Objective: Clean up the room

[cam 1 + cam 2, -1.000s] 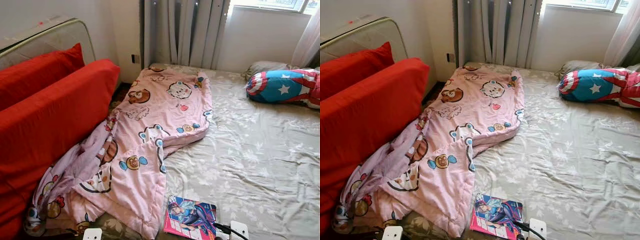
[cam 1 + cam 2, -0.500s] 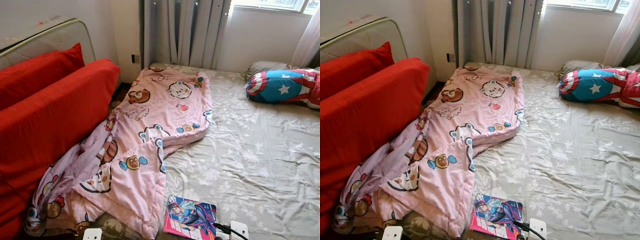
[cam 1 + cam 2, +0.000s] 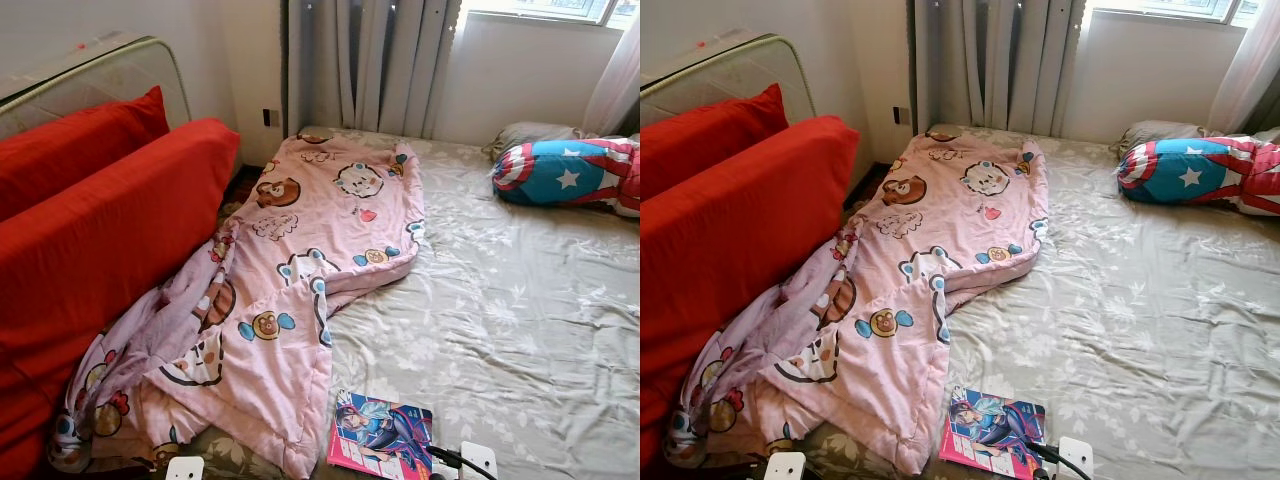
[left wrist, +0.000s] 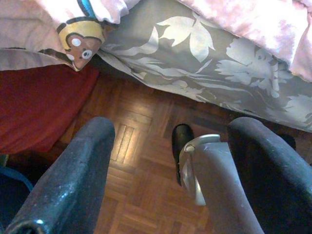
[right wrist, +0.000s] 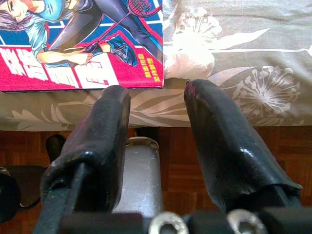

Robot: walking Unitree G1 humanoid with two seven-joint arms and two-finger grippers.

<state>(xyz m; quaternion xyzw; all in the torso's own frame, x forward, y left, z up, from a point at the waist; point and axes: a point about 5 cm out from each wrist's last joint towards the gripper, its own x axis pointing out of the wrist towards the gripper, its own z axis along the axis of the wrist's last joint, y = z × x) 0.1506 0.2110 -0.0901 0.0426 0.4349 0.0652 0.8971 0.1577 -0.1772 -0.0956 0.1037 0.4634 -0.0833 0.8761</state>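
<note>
At the foot of the bed (image 3: 520,300), nothing had shifted over the last second (cleanup not yet begun): both grippers, left gripper (image 4: 170,165) and right gripper (image 5: 158,117), hung with fingers spread and empty, the comic book (image 3: 382,432) lying beside the crumpled pink quilt (image 3: 300,260).

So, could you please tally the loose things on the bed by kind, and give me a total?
Pink cartoon blanket: 1
Star-patterned pillow: 1
Grey pillow: 1
Comic book: 1
Total: 4
</note>
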